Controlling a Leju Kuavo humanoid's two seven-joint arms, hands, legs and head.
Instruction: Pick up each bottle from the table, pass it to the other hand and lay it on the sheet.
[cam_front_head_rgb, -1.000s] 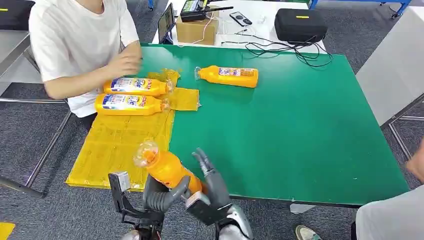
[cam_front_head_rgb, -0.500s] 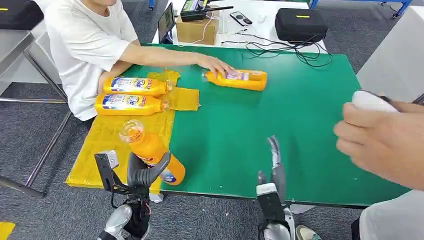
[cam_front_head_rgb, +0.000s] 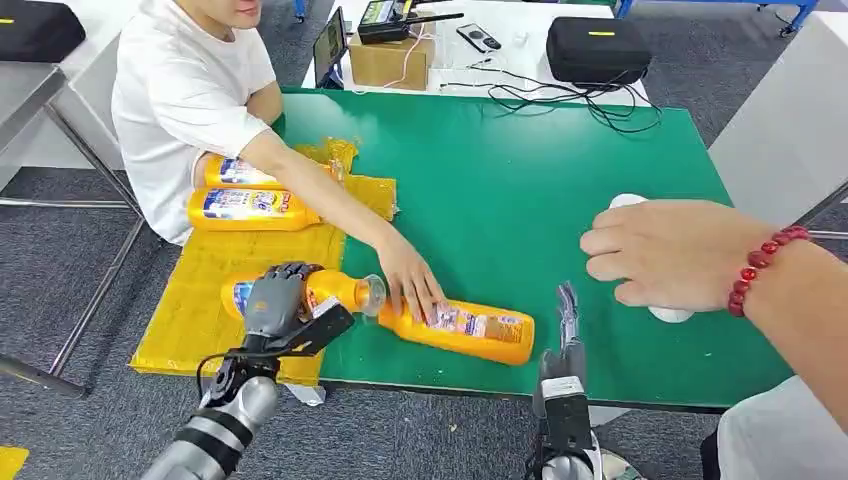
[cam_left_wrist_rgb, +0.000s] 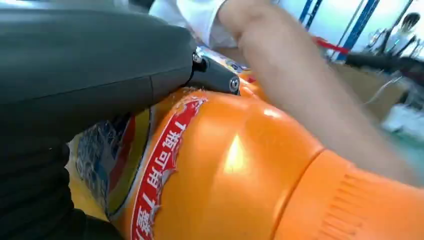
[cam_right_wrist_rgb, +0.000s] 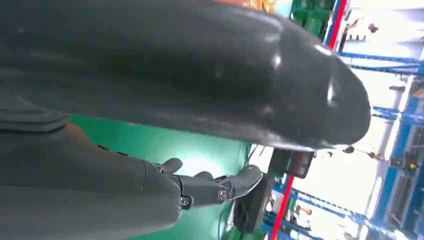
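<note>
An orange bottle (cam_front_head_rgb: 338, 288) is held on its side above the yellow sheet (cam_front_head_rgb: 210, 275), cap toward the green table (cam_front_head_rgb: 560, 160). My left hand (cam_front_head_rgb: 272, 300) grips its body from above; in the left wrist view my left hand (cam_left_wrist_rgb: 85, 65) lies across the bottle (cam_left_wrist_rgb: 240, 170) and its label. A second orange bottle (cam_front_head_rgb: 470, 328) lies on the table near the front edge, with a person's hand (cam_front_head_rgb: 410, 285) resting on its neck end. Just right of it my right hand (cam_front_head_rgb: 568, 335) stands at the front edge, its fingers (cam_right_wrist_rgb: 220, 189) straight and holding nothing.
Two more orange bottles (cam_front_head_rgb: 250, 205) lie at the sheet's far end, one partly behind the arm of a seated person (cam_front_head_rgb: 190, 90). Another person's hand (cam_front_head_rgb: 680, 255) with a red bead bracelet holds a white object over the table's right side. A box (cam_front_head_rgb: 392, 62), black case (cam_front_head_rgb: 600, 48) and cables sit behind.
My left hand has turned its bottle from tilted upright to level above the sheet. The seated person has brought the far bottle to the table's front edge. The hand on the right has moved left.
</note>
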